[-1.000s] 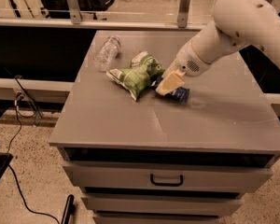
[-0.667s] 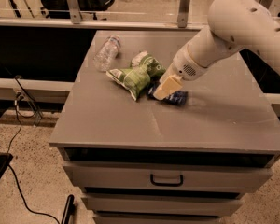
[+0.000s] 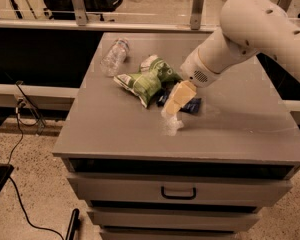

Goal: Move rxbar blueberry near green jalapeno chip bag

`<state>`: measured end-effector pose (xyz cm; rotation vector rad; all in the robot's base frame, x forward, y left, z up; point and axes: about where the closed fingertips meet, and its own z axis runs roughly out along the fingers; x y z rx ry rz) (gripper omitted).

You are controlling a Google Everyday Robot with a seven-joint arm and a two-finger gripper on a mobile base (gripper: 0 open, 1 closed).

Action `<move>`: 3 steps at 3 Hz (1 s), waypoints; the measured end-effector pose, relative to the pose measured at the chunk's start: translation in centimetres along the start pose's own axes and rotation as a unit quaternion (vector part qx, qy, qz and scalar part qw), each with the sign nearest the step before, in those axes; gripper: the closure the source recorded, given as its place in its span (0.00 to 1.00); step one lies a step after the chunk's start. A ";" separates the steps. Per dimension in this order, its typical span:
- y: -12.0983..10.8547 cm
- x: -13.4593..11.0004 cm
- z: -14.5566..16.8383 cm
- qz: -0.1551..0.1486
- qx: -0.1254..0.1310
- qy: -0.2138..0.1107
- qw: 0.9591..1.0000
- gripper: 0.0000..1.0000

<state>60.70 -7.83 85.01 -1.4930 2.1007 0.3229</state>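
Note:
The green jalapeno chip bag (image 3: 149, 81), crumpled green and white, lies near the middle of the grey cabinet top (image 3: 240, 124). The rxbar blueberry (image 3: 191, 105), a small dark navy bar, lies flat just right of the bag's lower end, partly hidden behind my gripper. One dark end of the bar shows close to the bag. My gripper (image 3: 172, 123) hangs from the white arm (image 3: 250, 29) and points down toward the cabinet's front, over the bar's near-left side. The bar is not lifted.
A clear plastic water bottle (image 3: 114, 58) lies on its side at the back left of the top. Drawers with a dark handle (image 3: 178, 192) sit below the front edge. A pale metal rail runs behind the cabinet, and cables lie on the floor at the left.
My gripper has barely shifted and is still over the bar. The bar lies close beside the chip bag, about where it was.

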 end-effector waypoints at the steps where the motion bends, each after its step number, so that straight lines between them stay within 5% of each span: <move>1: -2.5 1.5 -1.6 0.011 0.016 -0.012 1.000 0.00; 2: -7.1 5.3 -5.3 0.024 0.042 -0.034 0.998 0.00; 3: -7.1 5.3 -5.3 0.024 0.042 -0.034 0.998 0.00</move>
